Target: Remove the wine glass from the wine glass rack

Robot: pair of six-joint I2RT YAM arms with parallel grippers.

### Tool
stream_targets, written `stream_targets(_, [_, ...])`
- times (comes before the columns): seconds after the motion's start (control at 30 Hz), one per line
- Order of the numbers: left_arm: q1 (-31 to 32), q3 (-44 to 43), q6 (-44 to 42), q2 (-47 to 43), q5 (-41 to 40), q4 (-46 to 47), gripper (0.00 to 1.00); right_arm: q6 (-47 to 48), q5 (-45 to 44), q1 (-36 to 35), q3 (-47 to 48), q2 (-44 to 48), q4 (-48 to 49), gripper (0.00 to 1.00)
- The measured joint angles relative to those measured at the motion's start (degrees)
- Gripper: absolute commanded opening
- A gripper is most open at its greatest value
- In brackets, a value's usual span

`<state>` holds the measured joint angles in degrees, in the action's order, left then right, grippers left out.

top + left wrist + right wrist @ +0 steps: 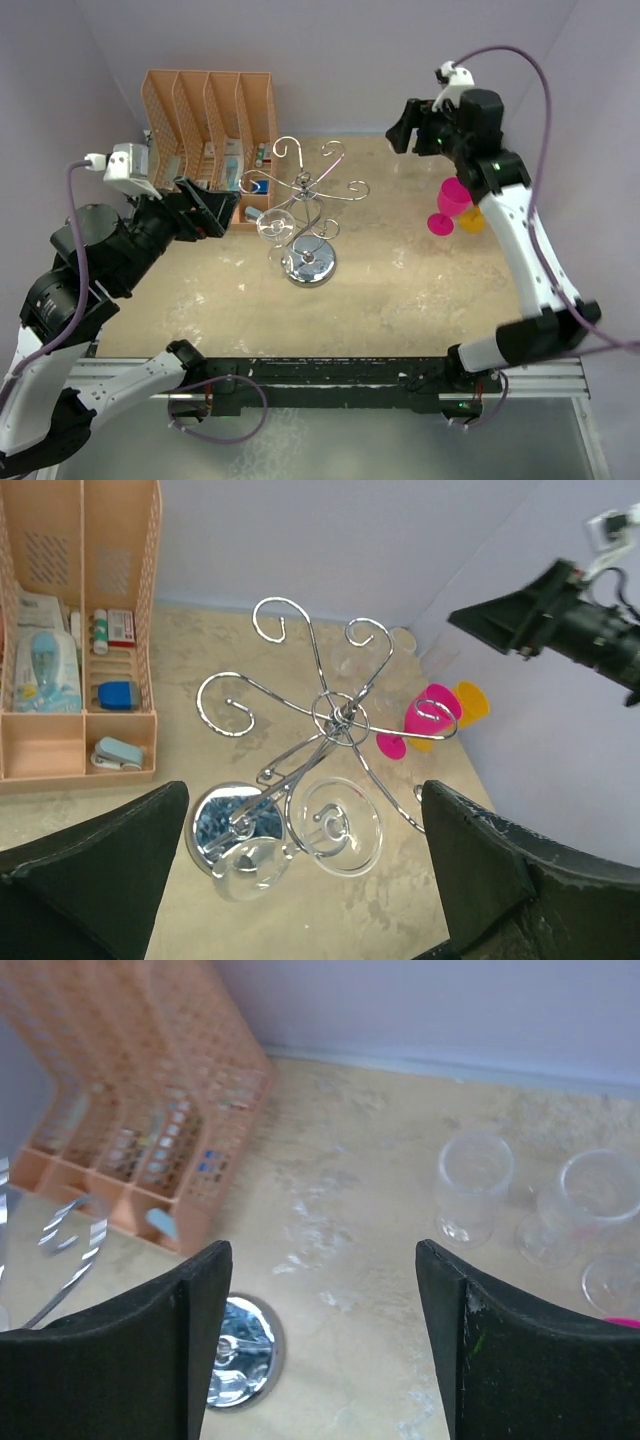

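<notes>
Left gripper (303,800) fingers stand wide apart, gripping nothing, at the bottom of the left wrist frame. Between them in that frame, the wine glass (335,825) hangs by its foot from a curled arm of the wine glass rack (340,715) at frame centre. Right gripper (322,1260) fingers are apart and empty, at the upper right of the top view.

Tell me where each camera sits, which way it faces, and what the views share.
Top external: above and behind the arm bases, looking down on the table; left arm and right arm show.
Left wrist: raised at left, facing the rack and its hanging wine glass; the open left gripper frames it.
Right wrist: raised far right, facing the orange organizer and clear cups; the open right gripper shows.
Shared: all show the rack's base and organizer.
</notes>
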<state>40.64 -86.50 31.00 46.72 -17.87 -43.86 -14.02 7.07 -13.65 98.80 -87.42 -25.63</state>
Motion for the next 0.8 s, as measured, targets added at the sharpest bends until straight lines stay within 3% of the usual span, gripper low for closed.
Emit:
stream_targets(0.23, [0.0, 0.15, 3.13, 2.91, 2.27, -3.48, 0.76, -3.8, 15.54, -0.57, -27.54, 28.81, 15.39, 0.81])
stream_targets(0.33, [0.0, -0.11, 5.07, 5.09, 3.1, -6.05, 0.68, -5.53, 20.13, -0.7, -35.19, 36.61, 16.57, 0.82])
stream_targets(0.53, [0.0, 0.72, 11.65, 8.2, 6.05, -8.66, 0.52, -7.52, 24.39, -0.7, -38.4, 44.72, 16.65, 0.82])
stream_targets(0.8, [0.0, 5.75, 21.92, 4.28, 8.26, -9.55, 0.51, -10.99, 25.44, -0.7, -39.43, 48.26, 22.62, 0.83])
